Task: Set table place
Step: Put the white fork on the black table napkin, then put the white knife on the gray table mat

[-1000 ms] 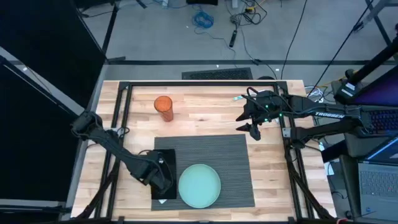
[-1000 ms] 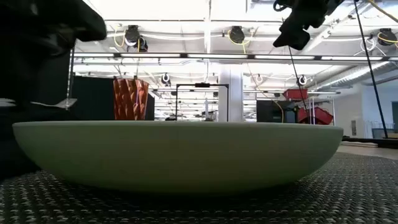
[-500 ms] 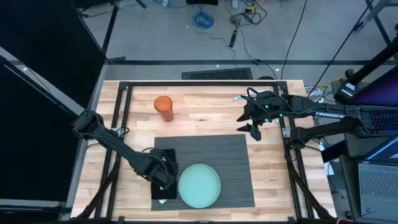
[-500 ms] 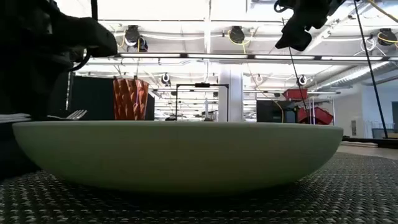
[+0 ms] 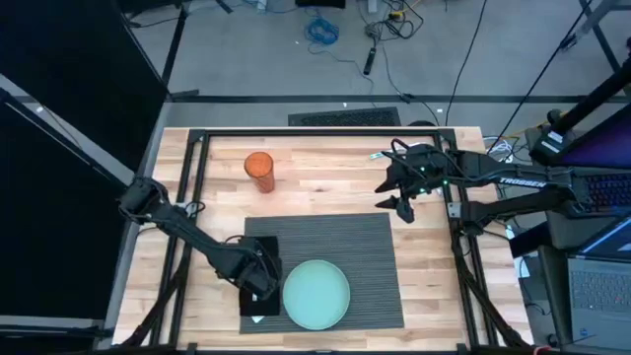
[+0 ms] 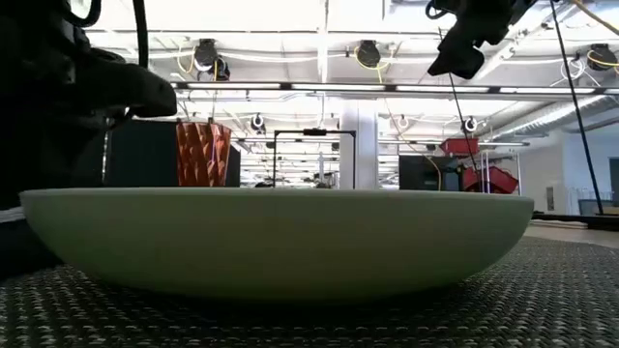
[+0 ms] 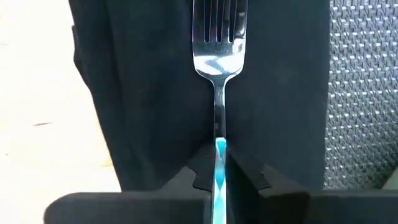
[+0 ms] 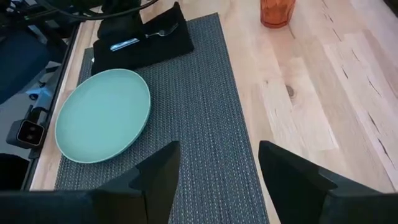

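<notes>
From above, the table (image 5: 325, 192) is seen with bare wood around the placemat (image 5: 370, 261), which lies near the front edge with a pale teal plate (image 5: 315, 294) on its front half. A black napkin (image 5: 258, 247) covers the mat's left edge, and an orange cup (image 5: 259, 172) stands well apart toward the far left. The left gripper (image 5: 258, 286) is held low over the napkin, its arm stretched in from the left edge; the right gripper (image 5: 402, 202) is raised beyond the mat's far right corner.

At table height, the plate (image 6: 276, 237) fills the foreground, the cup (image 6: 202, 154) behind it.

In the left wrist view, a fork (image 7: 219, 68) is laid flat on the napkin (image 7: 137, 93), its handle pinched between the fingers (image 7: 193, 177).

In the right wrist view, the fingers (image 8: 163, 168) are spread wide above the placemat (image 8: 211, 99), and open wood is shown beside it.
</notes>
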`<state>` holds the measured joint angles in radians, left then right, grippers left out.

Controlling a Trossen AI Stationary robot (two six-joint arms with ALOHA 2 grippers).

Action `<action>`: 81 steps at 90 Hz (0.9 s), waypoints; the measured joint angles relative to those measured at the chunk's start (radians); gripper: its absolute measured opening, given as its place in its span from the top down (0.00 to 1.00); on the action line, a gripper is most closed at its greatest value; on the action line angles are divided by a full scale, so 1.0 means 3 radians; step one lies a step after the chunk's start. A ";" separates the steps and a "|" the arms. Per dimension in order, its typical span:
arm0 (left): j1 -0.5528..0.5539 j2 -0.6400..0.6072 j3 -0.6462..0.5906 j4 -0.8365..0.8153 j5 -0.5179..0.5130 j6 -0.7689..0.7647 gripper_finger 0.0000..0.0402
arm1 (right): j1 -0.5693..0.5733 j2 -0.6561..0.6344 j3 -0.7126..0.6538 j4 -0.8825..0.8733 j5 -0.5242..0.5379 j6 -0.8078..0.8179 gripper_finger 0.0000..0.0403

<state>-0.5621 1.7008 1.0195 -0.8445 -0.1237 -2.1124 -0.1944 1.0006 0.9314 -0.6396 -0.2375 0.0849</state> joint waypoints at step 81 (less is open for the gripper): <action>0.0035 -0.0131 0.0488 -0.0858 -0.0510 0.0460 0.74 | 0.0000 0.0001 0.0000 -0.0002 0.0001 0.0024 0.50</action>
<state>-0.5515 1.6616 1.1659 -1.1019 -0.2766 -1.9743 -0.1944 1.0008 0.9314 -0.6403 -0.2371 0.0921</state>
